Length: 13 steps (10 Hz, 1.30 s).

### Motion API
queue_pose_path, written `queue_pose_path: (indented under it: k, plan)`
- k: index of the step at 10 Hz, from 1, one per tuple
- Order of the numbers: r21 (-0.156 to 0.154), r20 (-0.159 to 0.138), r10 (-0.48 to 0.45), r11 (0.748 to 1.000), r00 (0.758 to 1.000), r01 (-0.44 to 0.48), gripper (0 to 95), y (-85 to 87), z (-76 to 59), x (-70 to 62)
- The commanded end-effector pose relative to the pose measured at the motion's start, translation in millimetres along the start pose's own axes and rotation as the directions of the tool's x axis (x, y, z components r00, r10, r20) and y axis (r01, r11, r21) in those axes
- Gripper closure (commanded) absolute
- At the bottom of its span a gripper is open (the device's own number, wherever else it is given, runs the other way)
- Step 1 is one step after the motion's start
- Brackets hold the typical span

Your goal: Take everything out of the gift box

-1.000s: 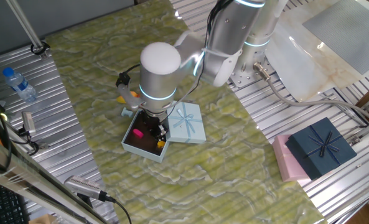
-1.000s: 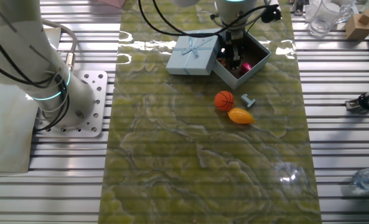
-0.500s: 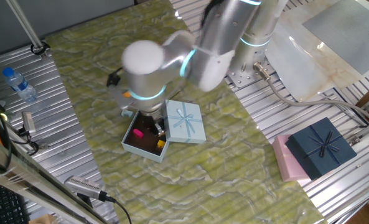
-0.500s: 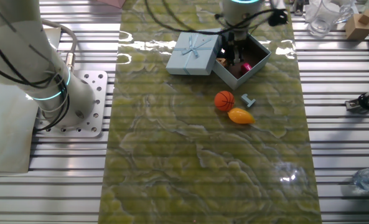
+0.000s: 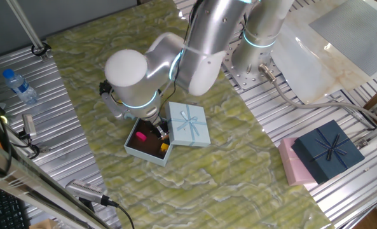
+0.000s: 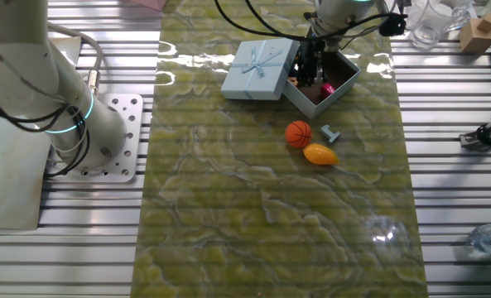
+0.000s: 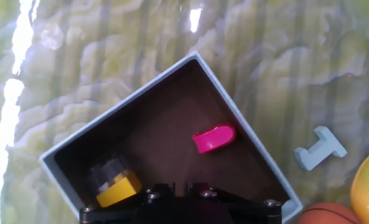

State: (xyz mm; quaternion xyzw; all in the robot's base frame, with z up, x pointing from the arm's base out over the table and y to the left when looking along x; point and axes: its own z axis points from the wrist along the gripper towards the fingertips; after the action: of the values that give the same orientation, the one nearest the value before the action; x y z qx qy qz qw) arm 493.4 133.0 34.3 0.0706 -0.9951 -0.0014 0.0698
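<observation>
The gift box [image 7: 172, 130] sits open on a green marbled mat [image 6: 253, 215], lying diagonal across the middle of the hand view, its pale-blue walls thin around a dark brown floor. Its lid [image 6: 260, 69], pale blue with a ribbon bow, rests just beside it, touching or nearly touching one wall. In the other fixed view the box lies near the top edge of the mat, and a broad stretch of bare mat runs below it toward the bottom of the frame. On either side of the mat the table [image 6: 452, 215] is ribbed metal. A navy box [image 5: 326, 151] lies on a pink box [image 5: 290, 162] at the right of one fixed view, well apart, and a water bottle [image 5: 20, 86] lies at the upper left. Inside the gift box a magenta piece [image 7: 214, 137] lies near the right wall and a yellow piece [image 7: 119, 189] near the lower corner. Outside, an orange basketball [image 6: 298, 133], a yellow-orange fruit [image 6: 320, 154] and a small pale-blue piece [image 6: 331, 132] lie close together on the mat. The gripper [image 6: 310, 73] hangs over the box; its fingers are closed or nearly closed.
</observation>
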Motion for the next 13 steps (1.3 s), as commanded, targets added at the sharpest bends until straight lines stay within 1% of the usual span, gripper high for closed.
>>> queue_pose_path:
  k: [1, 4, 5, 7, 8, 9, 10, 11, 12, 13]
  plan:
    - [0.003, 0.002, 0.021, 1.000, 1.000, -0.021, 95.0, -0.6, -0.6, 0.5]
    - [0.001, -0.006, -0.004, 1.000, 1.000, 0.004, 95.0, -0.8, -0.6, 0.6]
    - [-0.003, -0.014, -0.002, 1.000, 1.000, 0.002, 95.0, -0.8, -0.6, 0.6]
    - [-0.001, -0.036, 0.011, 1.000, 0.999, -0.011, 95.0, -0.8, -0.6, 0.6]
    - [-0.006, -0.035, 0.012, 1.000, 0.999, -0.013, 95.0, -0.8, -0.6, 0.6]
    - [-0.003, -0.036, 0.023, 1.000, 0.999, -0.023, 95.0, -0.8, -0.6, 0.6]
    - [-0.003, -0.042, 0.028, 1.000, 0.999, -0.028, 95.0, -0.8, -0.6, 0.6]
    - [-0.004, -0.059, 0.042, 0.999, 0.997, -0.042, 95.0, -0.8, -0.6, 0.6]
    - [0.015, -0.062, 0.040, 0.999, 0.997, -0.039, 95.0, -0.8, -0.6, 0.6]
    - [0.019, -0.060, 0.046, 0.999, 0.997, -0.045, 95.0, -0.8, -0.6, 0.6]
